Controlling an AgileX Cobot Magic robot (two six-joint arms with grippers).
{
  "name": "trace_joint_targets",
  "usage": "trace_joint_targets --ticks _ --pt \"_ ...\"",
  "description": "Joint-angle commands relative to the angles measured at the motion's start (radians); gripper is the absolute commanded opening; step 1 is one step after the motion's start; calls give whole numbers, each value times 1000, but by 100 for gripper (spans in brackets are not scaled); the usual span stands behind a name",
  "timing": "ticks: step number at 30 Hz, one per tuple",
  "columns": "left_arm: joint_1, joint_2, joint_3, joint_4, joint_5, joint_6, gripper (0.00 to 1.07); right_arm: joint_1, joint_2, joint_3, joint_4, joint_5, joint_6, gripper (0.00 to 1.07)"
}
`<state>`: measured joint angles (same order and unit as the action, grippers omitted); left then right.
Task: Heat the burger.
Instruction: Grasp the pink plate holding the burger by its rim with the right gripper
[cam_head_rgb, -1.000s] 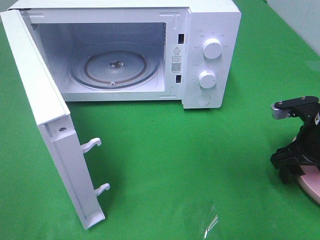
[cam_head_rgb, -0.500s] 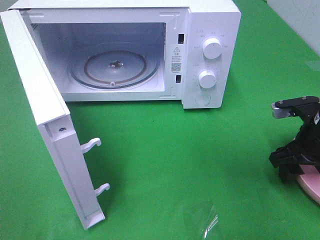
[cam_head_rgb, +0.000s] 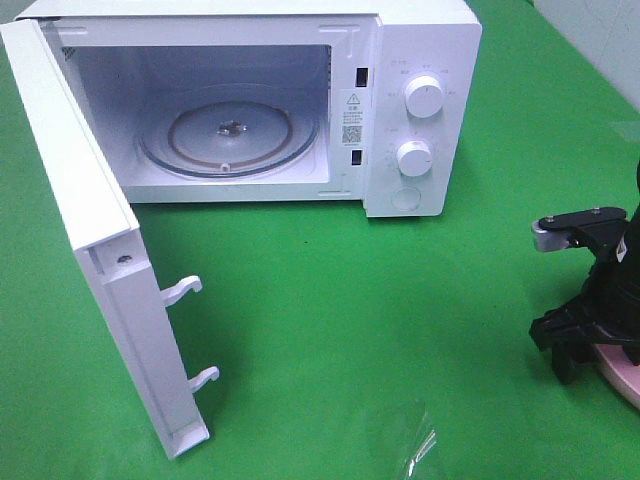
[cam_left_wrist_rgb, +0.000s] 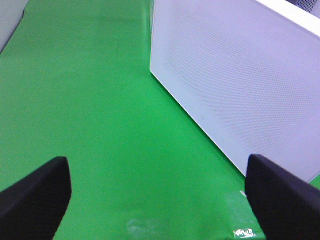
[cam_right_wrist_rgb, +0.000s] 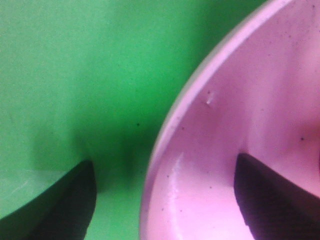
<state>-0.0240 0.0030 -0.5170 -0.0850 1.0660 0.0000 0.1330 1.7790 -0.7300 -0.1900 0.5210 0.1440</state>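
Observation:
The burger is out of view in every frame. My right gripper (cam_head_rgb: 575, 355) hangs low at the right edge of the table, over the near rim of a pink plate (cam_head_rgb: 625, 375). Close up, the right gripper (cam_right_wrist_rgb: 165, 197) is open and straddles the pink plate's rim (cam_right_wrist_rgb: 240, 100): one finger is over the green cloth, the other over the plate's inside, and neither clamps the rim. My left gripper (cam_left_wrist_rgb: 157, 195) is open and holds nothing. It sits above the cloth beside the outer face of the microwave door (cam_left_wrist_rgb: 240, 85), and the high view does not show it.
A white microwave (cam_head_rgb: 420, 60) stands at the back with its door (cam_head_rgb: 90, 250) swung wide toward the front left. Its glass turntable (cam_head_rgb: 230, 135) is bare. Green cloth (cam_head_rgb: 380, 330) covers the table between the door and the right arm.
The right arm has shifted slightly left and lower over the plate's rim, and its fingers have drawn in a little. The left arm and the microwave are unchanged.

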Motion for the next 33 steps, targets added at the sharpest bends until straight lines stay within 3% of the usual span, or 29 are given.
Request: trace_joint_targets --ticks 1,3,5,6,7,8,9,12,13,25,33 --pt "-2 -2 0 -5 4 0 87 2 4 7 -2 -3 12 72" --pt "-2 -2 0 -5 4 0 87 2 8 8 -5 -3 16 68" --pt "-2 -2 0 -5 4 0 87 2 8 36 -25 -34 51 48" --pt "-2 -2 0 -5 4 0 87 2 8 36 -25 -34 51 48" --pt "-2 -2 0 -5 4 0 87 2 8 51 -39 -43 57 33" --pt "-2 -2 0 -5 4 0 87 2 8 51 -39 -43 57 33" --pt "-2 -2 0 -5 4 0 87 2 8 58 -50 -47 57 20" --pt "-2 -2 0 -5 4 0 87 2 8 58 -50 -46 57 13" --pt "-2 -2 0 -5 4 0 87 2 8 58 -50 -46 57 1" --pt "-2 -2 0 -5 4 0 87 2 -6 56 -79 -17 88 0" --pt "-2 -2 0 -5 4 0 87 15 -71 58 -237 25 248 0"
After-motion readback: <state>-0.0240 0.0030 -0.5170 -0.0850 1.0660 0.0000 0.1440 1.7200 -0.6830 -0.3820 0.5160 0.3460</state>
